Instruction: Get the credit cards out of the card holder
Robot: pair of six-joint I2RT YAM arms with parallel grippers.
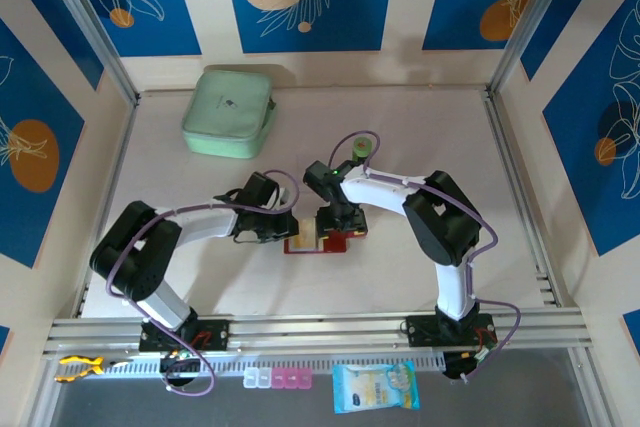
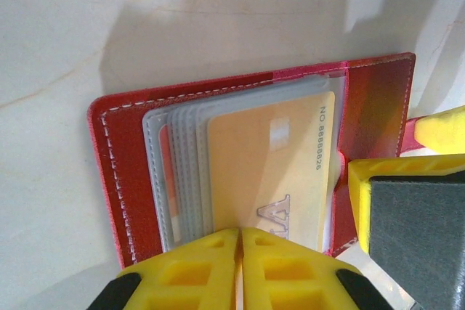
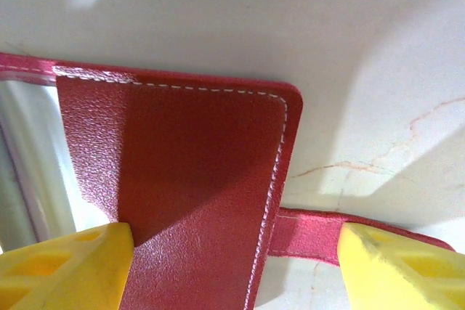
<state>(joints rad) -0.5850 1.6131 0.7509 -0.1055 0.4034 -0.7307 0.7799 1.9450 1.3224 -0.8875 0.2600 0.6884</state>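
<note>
Case apart (right tool beside card)

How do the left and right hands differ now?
The left hand is shut, tips at the tan credit card; the right hand is wide open. The left hand faces the sleeves of the card holder, the right hand its bare red cover. Both have yellow fingers.

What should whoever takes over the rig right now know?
The left gripper is shut, tips on the near edge of the top credit card. The right gripper is open, straddling the cover of the card holder mid-table. Done: holder lies open. Left: no card seen out yet; draw each from the sleeves.
</note>
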